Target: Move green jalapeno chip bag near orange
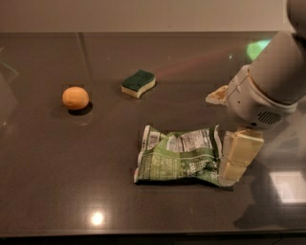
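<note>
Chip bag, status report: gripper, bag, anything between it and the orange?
Gripper open at bag's right edge, no grip. Bag flat on table, far right of orange. Sponge behind the path, not blocking.

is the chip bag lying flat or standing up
Lying flat: the bag rests label-up and crinkled on the table. The open gripper is at its right edge.

One view only: raised vantage on near side, angled down across table (57,191) toward back wall (143,14), fairly close; gripper (222,139) right of centre
</note>
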Controlling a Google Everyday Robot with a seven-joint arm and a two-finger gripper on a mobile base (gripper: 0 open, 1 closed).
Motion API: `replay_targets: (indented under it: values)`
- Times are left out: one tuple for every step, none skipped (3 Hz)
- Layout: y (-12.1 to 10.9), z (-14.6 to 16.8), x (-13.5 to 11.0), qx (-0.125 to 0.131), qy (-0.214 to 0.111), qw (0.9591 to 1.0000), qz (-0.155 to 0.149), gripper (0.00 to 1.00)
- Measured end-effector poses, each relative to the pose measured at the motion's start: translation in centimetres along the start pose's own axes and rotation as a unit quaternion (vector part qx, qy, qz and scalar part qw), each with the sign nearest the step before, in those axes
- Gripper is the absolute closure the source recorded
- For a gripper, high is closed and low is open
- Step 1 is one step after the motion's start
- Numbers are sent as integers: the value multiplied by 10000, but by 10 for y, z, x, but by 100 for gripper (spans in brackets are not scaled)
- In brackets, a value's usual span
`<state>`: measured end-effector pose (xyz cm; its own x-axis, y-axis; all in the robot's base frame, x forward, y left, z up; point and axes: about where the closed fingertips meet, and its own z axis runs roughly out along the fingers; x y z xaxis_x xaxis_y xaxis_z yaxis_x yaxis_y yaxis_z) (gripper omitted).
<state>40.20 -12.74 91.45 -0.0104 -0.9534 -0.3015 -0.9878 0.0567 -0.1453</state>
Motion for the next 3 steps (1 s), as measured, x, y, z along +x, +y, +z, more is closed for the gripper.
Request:
replay_targets:
  values:
    - [7,8,-5,-62,-33,9999,-90,0]
    - [7,43,-8,-57,-67,9999,-53,0]
    - [2,71,-6,27,-107,9999,12,0]
